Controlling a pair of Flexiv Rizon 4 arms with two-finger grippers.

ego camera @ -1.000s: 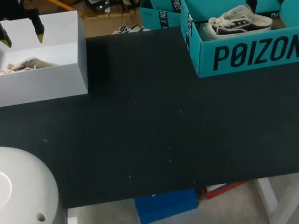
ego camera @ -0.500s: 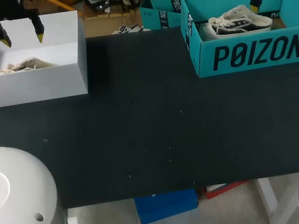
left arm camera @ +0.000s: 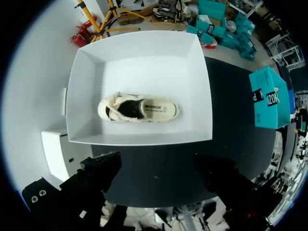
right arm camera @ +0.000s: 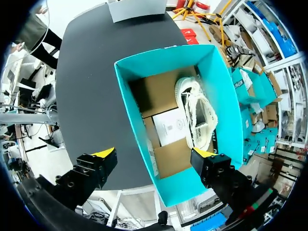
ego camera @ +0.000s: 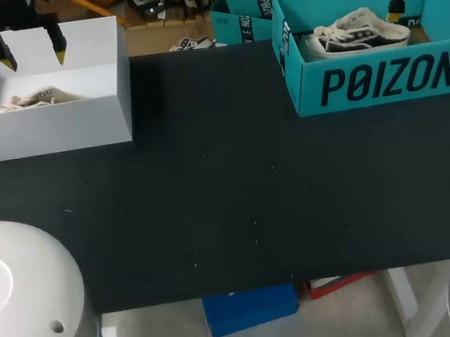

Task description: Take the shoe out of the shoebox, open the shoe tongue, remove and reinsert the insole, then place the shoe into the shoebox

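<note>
Shoebox (ego camera: 378, 76) in teal, lid off, on the black table (ego camera: 226, 176), and everything gets called from there. Inside the shoebox lies the shoe (right arm camera: 197, 113), dark with white laces and a white sole, stretched along one long wall with its opening facing up. Beside it on the shoebox floor is brown cardboard (right arm camera: 159, 94), with a white card (right arm camera: 168, 127) lying flat on it, close against the shoe.

Right gripper (ego camera: 394, 13) hangs above the shoebox, over the heel end of the shoe. From the head view it shows edge-on, with a single yellow tip visible. The wrist view settles it. The fingers are spread wide and pinch nothing. One of the yellow fingertips (right arm camera: 202, 155) shows against the inside of the shoebox, and the other shows against the table just outside its wall. There is no contact with the shoe or the cardboard that I can see.

Now across the table, well apart from the shoebox, stands a white box (ego camera: 47, 124), also open. A cream shoe (left arm camera: 138, 108) lies in the middle of its floor. Left gripper (ego camera: 30, 54) hangs above that white box, far from the shoebox. Its two fingers are spread wide apart and empty, with the cream shoe well below them.
</note>
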